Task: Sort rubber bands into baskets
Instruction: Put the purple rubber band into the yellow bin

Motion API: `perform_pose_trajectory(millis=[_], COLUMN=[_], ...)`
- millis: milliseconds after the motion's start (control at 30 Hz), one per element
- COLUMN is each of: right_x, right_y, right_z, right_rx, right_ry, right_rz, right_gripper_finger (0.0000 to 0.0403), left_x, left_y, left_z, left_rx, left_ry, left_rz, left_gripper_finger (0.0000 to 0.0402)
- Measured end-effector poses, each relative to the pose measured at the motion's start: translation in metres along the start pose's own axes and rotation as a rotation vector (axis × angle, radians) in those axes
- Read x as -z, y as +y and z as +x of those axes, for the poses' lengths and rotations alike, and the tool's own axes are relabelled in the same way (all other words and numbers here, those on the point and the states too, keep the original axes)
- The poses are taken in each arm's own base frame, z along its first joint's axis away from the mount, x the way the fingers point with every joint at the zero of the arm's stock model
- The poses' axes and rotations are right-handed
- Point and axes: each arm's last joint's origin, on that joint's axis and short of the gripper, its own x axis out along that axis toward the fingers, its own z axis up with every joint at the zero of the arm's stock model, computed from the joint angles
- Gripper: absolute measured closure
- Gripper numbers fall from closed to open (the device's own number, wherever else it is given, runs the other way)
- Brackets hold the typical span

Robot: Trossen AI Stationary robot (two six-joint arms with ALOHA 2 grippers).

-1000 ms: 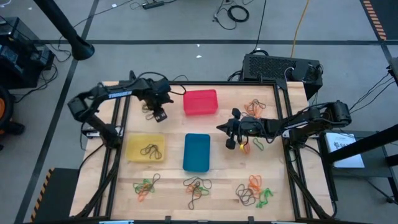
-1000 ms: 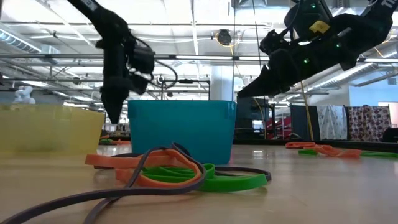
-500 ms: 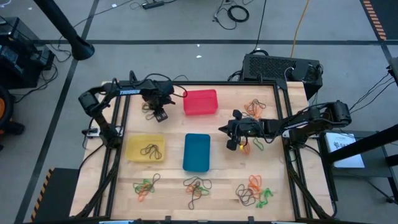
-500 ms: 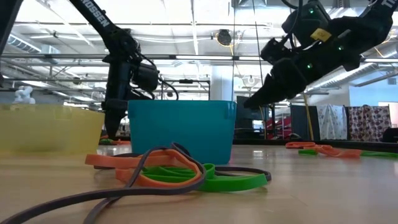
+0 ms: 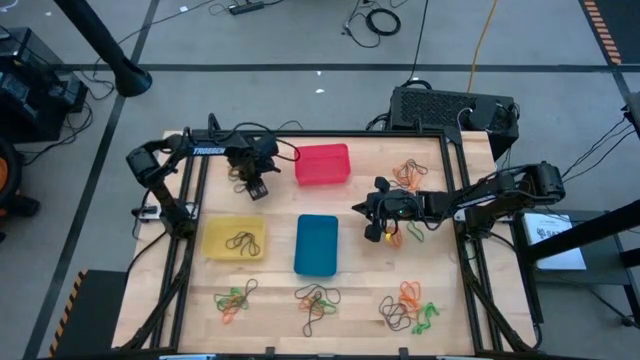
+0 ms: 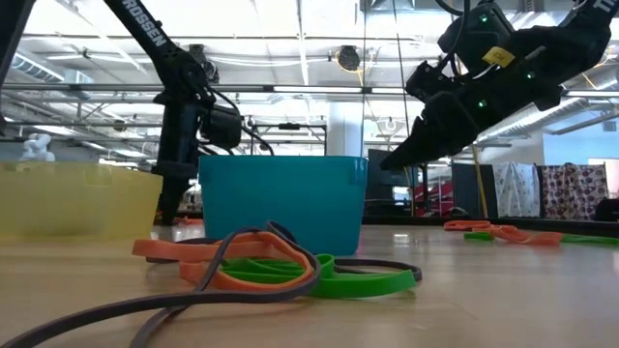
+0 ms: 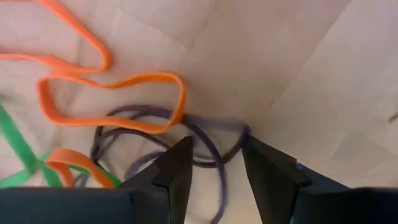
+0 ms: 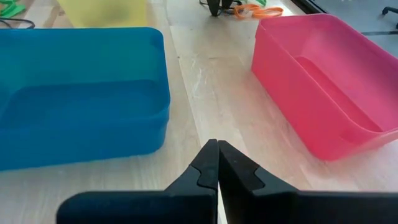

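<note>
A: Rubber bands (image 6: 280, 266), nearest cluster, front edge of the counter (image 5: 360, 255): thin flat loops, orange, green and dark purple-brown, tangled and overlapping, lying flat.

B: More clusters along that front edge — three in all, seen from above. One more group near the right arm, another at the far left beside the red basket (image 5: 322, 164).

A: Mid-counter: blue basket (image 5: 316, 244), nothing visible inside. Yellow basket (image 5: 234, 238) to its left holds a few dark bands.

B: Right gripper (image 5: 372, 231) hangs above the counter between the blue and red baskets, fingers pressed together, nothing in them.

A: Far left: left gripper (image 7: 214, 158) points down at the far-left cluster, fingers (image 7: 177, 165) partly apart, straddling a dark purple band (image 7: 208, 146). Whether they touch it, cannot tell.

B: Around it lie an orange loop (image 7: 115, 99) overlapping the purple one and a green strip (image 7: 18, 146) at the side.
</note>
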Motion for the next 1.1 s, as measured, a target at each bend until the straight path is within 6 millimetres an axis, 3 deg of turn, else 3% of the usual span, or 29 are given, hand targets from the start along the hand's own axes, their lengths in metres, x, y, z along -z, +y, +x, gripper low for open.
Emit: perform_pose_trajectory(millis=[200,433,733,967,1100], right_x=[0.0,0.0,0.0,0.0,-0.003], right_y=[0.0,0.0,0.0,0.0,0.0], right_z=[0.0,0.0,0.0,0.0,0.0], right_rx=[0.0,0.0,0.0,0.0,-0.002], right_ry=[-0.001,-0.002,-0.002,-0.003,-0.034], right_rz=[0.0,0.004,0.003,-0.006,-0.015], right_gripper_finger=[0.0403,0.0403,0.0403,0.0403,0.0403], left_x=[0.0,-0.012,-0.022,-0.019,-0.011], left_y=[0.0,0.004,0.004,-0.018,-0.031], left_z=[0.002,-0.013,-0.058,-0.097,-0.125], left_rx=[-0.008,-0.041,-0.014,0.105,0.093], left_ry=[-0.006,-0.027,0.023,0.072,-0.015], left_rz=[-0.002,-0.003,0.007,0.041,0.044], left_gripper_finger=[0.0268,0.039,0.0398,0.0399,0.0399])
